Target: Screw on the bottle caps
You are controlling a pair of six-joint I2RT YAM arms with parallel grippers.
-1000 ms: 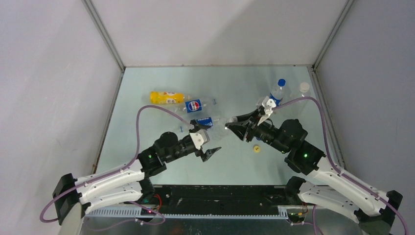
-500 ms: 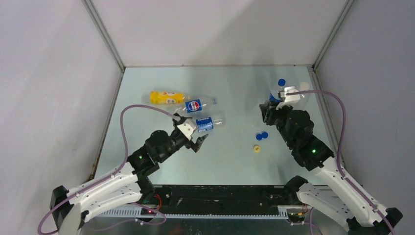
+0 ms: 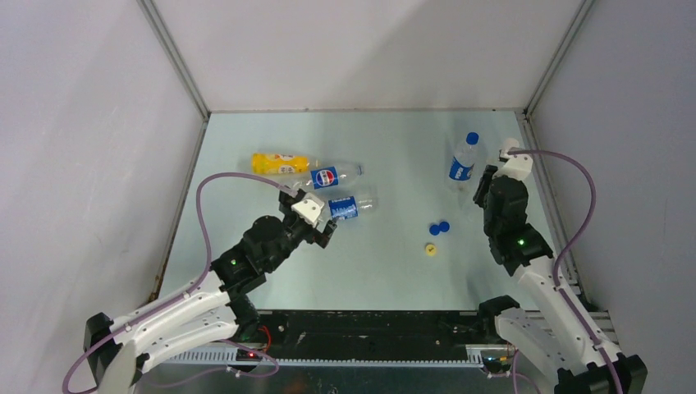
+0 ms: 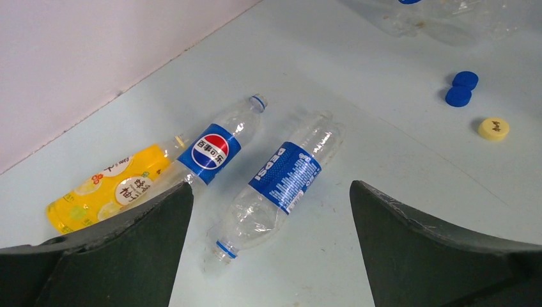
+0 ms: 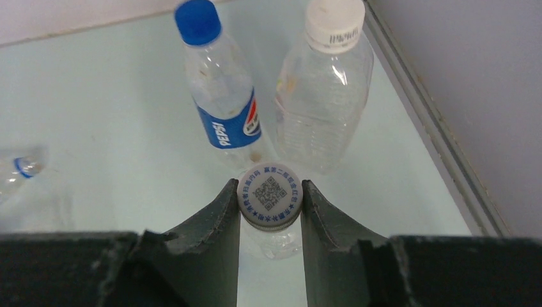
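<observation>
1. Right gripper (image 5: 270,187) clenched on the white cap (image 5: 270,199) atop an upright clear bottle (image 5: 273,242); risks cross-threading if twisted off-axis, or toppling it into the blue-capped bottle (image 5: 220,109) and unlabelled bottle (image 5: 323,102) just behind.
2. Left gripper (image 4: 268,188) spread wide over a lying Pepsi bottle (image 4: 284,176); likely to roll on contact.
3. Blue caps (image 4: 457,96), yellow cap (image 4: 493,128) loose, well apart from both grippers.
4. Clear bottles apparently empty; yellow-orange bottle (image 4: 102,188) opaque, contents untellable.

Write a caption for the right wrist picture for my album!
Right claw grips a white cap; Pepsi bottle and clear bottle stand behind.
</observation>
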